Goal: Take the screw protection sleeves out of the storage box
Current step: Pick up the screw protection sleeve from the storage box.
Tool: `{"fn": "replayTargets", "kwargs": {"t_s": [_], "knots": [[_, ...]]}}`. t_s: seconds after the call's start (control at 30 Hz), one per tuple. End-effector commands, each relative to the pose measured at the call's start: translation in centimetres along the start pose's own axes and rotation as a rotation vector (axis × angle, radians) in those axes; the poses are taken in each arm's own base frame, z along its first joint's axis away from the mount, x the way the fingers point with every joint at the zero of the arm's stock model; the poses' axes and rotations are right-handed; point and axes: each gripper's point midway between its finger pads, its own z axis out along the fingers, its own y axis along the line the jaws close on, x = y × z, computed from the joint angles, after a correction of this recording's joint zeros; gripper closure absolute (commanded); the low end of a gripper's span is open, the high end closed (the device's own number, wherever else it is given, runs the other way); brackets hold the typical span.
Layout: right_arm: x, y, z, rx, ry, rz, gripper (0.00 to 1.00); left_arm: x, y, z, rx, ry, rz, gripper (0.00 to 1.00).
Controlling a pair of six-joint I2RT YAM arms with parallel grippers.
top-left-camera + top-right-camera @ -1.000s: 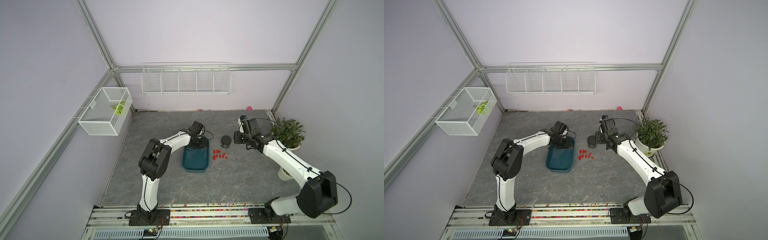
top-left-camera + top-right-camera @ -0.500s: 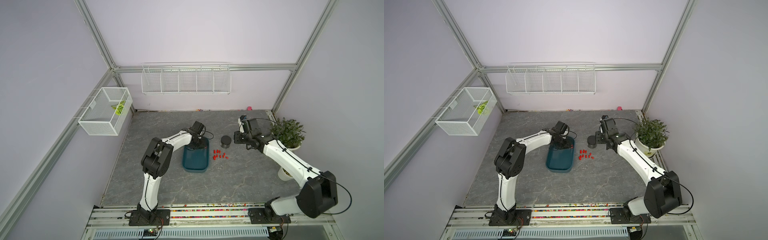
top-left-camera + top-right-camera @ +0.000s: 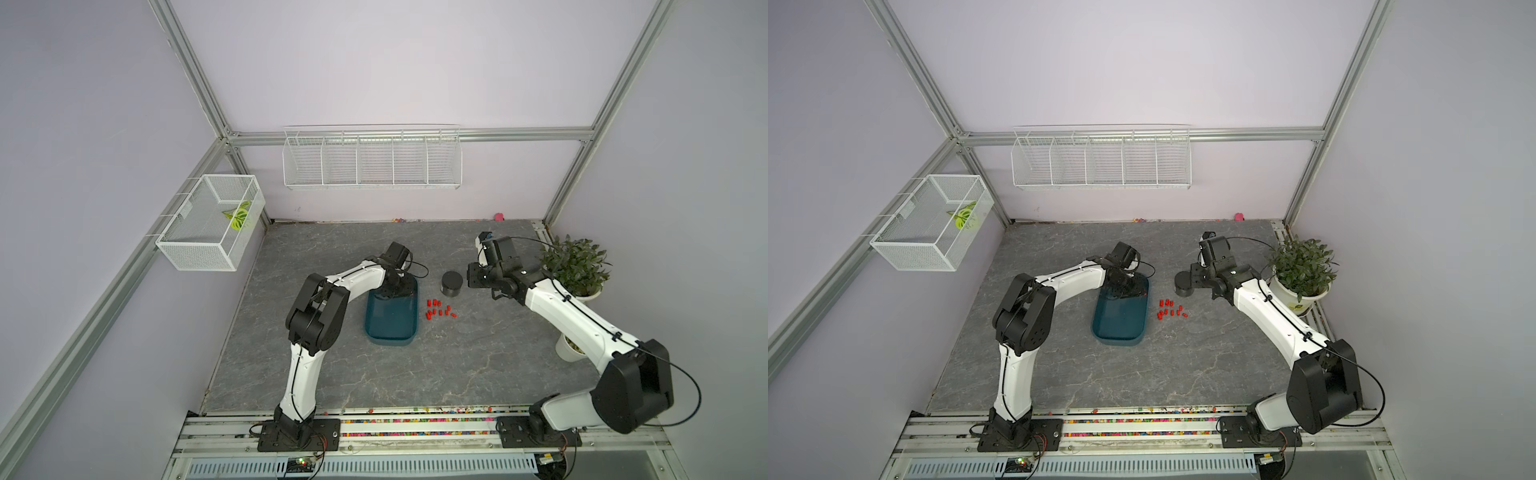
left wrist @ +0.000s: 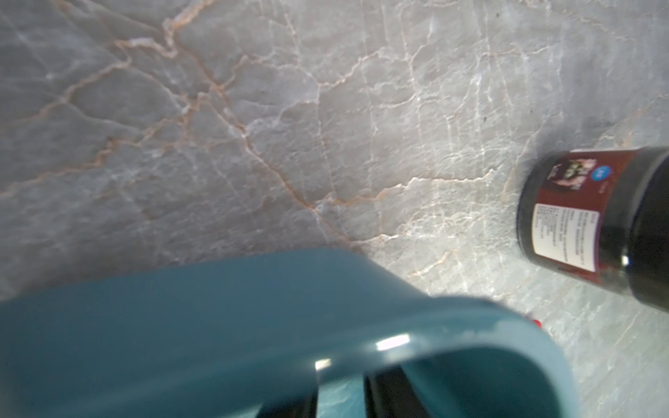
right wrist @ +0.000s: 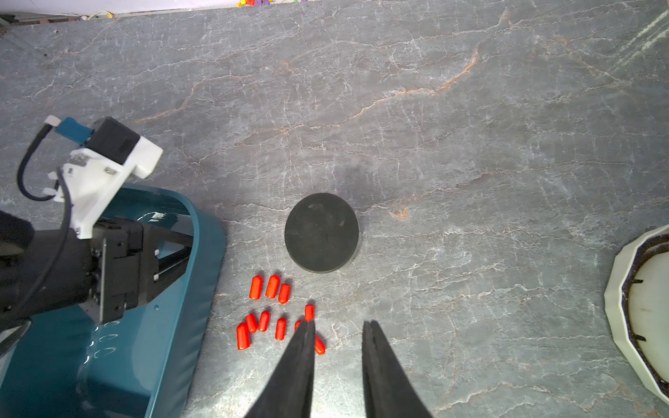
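Note:
The teal storage box point(image 3: 390, 328) point(image 3: 1121, 324) lies flat on the marble table, and its floor shows no sleeves. Several red screw protection sleeves point(image 3: 438, 309) point(image 3: 1171, 309) point(image 5: 269, 315) lie on the table just right of it. My left gripper point(image 3: 400, 291) point(image 5: 182, 249) reaches into the box's far end. In the left wrist view its jaws point(image 4: 341, 389) stand a little apart with nothing seen between them, and the box rim point(image 4: 398, 343) hides the tips. My right gripper point(image 5: 338, 324) point(image 3: 471, 279) hangs open and empty beside the sleeves.
A black round canister point(image 3: 451, 283) point(image 5: 321, 237) point(image 4: 593, 224) stands just beyond the sleeves. A potted plant point(image 3: 575, 266) is at the right edge. White wire baskets point(image 3: 372, 160) point(image 3: 212, 222) hang on the walls. Coloured beads point(image 3: 415, 422) fill the front rail.
The left arm's elbow has shifted slightly to the right while its gripper stays at the box's far end. Box, sleeves and right arm have not moved.

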Motion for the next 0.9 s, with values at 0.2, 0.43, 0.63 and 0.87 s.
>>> {"fn": "replayTargets", "kwargs": {"t_s": [0.2,0.43,0.63,0.87], "knots": [[0.19,-0.28,0.44,-0.001,0.011,0.015,0.72,0.09,-0.61,0.91,0.013,0.015,0.001,0.72],[0.23,-0.21,0.47,-0.005,0.013,0.015,0.73,-0.04,-0.68,0.52,0.019,0.002,-0.001,0.73],[0.28,-0.16,0.55,-0.008,0.017,0.015,0.73,0.01,-0.67,0.87,0.020,0.006,-0.005,0.75],[0.32,-0.10,0.64,-0.010,0.019,0.016,0.73,-0.04,-0.63,1.05,0.022,0.002,-0.014,0.78]]}}
